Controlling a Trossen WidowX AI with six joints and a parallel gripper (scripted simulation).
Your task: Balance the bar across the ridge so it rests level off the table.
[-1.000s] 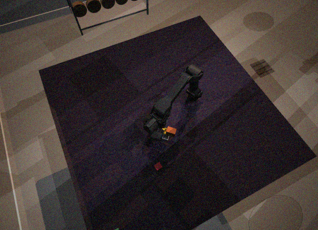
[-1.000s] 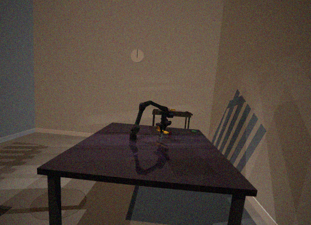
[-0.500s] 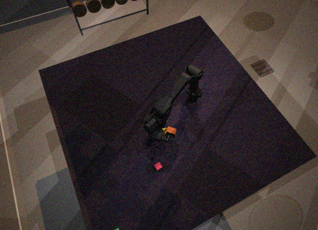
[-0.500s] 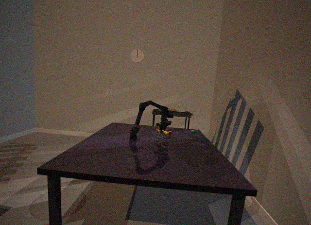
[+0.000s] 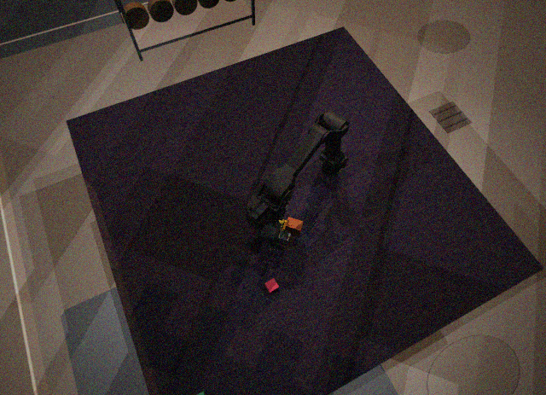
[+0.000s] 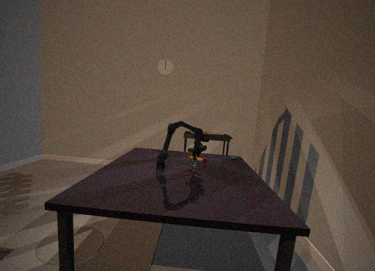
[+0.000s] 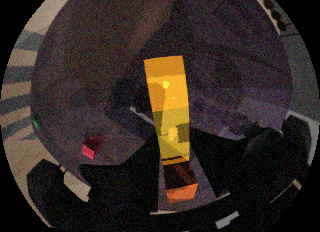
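Note:
My gripper (image 5: 283, 230) (image 6: 195, 157) (image 7: 172, 134) is shut on the orange-yellow bar (image 5: 293, 223) (image 6: 191, 154) (image 7: 167, 88), gripping it near its middle. In the wrist view the bar runs away from the camera, its near end dark orange. The bar is low over the table (image 5: 397, 206) (image 6: 211, 201), at a small grey ridge (image 5: 284, 237) (image 7: 142, 115) that crosses under it. Whether the bar touches the ridge is hidden by the fingers and the dim light.
A small red cube (image 5: 271, 285) (image 6: 204, 160) (image 7: 90, 147) lies on the table a short way beyond the gripper. A small green thing (image 6: 233, 158) (image 7: 36, 124) sits near the table's far edge. A rack with round discs (image 5: 185, 1) stands on the floor.

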